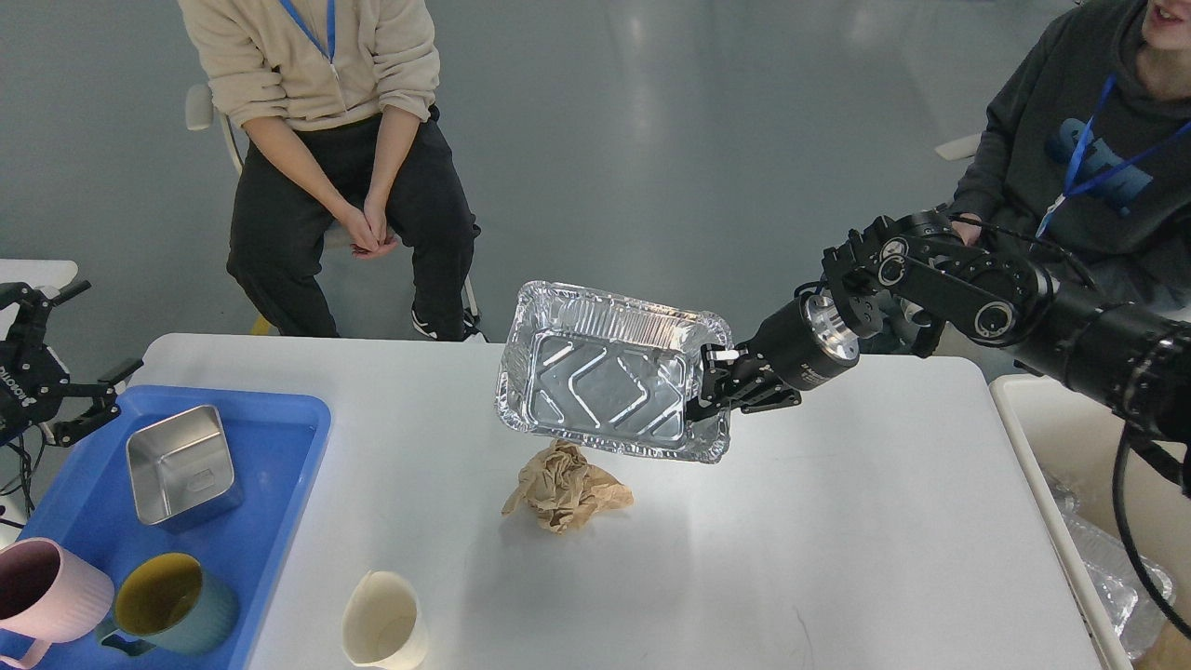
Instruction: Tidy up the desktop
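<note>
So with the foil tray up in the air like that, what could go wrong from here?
The right gripper pinches only one short edge of the foil tray, so the thin rim could bend or slip out. The tray hangs tilted just above the crumpled brown paper and could knock it across the desktop. A seated person is close to the right arm.

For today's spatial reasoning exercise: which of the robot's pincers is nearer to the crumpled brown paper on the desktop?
Right. The right pincer holds a foil tray just above the crumpled brown paper; the left pincer hangs far off, beyond the blue tray.
</note>
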